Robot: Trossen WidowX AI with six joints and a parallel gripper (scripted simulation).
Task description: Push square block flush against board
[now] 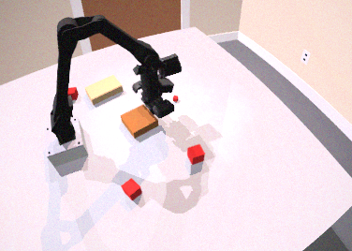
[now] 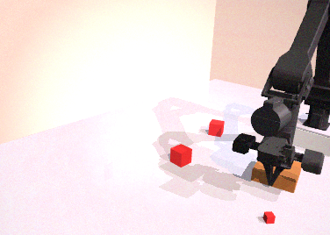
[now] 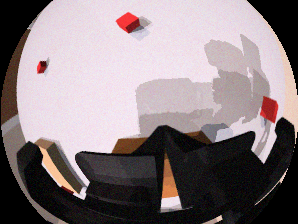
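Square block (image 1: 139, 121) (image 2: 285, 177) (image 3: 169, 182), orange and flat, lies on the white table (image 1: 262, 174) (image 2: 88, 189) (image 3: 85, 95), well apart from the pale yellow board (image 1: 104, 90) (image 3: 59, 166). In the top view the board is up and to the left of the block, and none of their sides meet. The black gripper (image 1: 154, 110) (image 2: 271, 183) (image 3: 162, 129) points down at the block's side away from the arm's base (image 1: 70, 161) (image 2: 312, 138), its fingers pressed together with nothing pinched between them. Whether the tips touch the block I cannot tell. In the top view, a tiny red cube (image 1: 175, 98) (image 2: 269, 217) (image 3: 42, 66) lies up and to the right of the block, a larger red cube (image 1: 196, 154) (image 2: 181, 155) (image 3: 128, 22) down and to the right, and another red cube (image 1: 131, 189) (image 2: 216, 128) (image 3: 269, 109) below it.
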